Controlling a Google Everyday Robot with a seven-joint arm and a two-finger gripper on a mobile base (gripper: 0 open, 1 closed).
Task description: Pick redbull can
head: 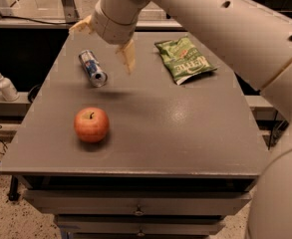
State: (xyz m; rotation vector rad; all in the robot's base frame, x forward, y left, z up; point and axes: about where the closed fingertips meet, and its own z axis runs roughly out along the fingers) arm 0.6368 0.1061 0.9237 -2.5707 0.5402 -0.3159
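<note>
Plainly the reach is the step in hand: the gripper (103, 48) hangs over the far left part of the table (185, 133), its two tan fingers (128, 56) spread wide and holding nothing. The can (92, 67) lies on its side on the tabletop just under the gripper and slightly to its left, roughly in line with the gap between the fingers, one silver end turned toward the front edge. The fingers seem to be above it, not touching, though I cannot be sure. The apple (91, 125) sits well apart from the gripper, toward the front, and the chip bag (184, 59) lies off to the gripper's right. Next, I judge, the gripper must drop so the fingers straddle the can across its narrow body, then close. A can lying on its side may roll if one finger nudges it first.
</note>
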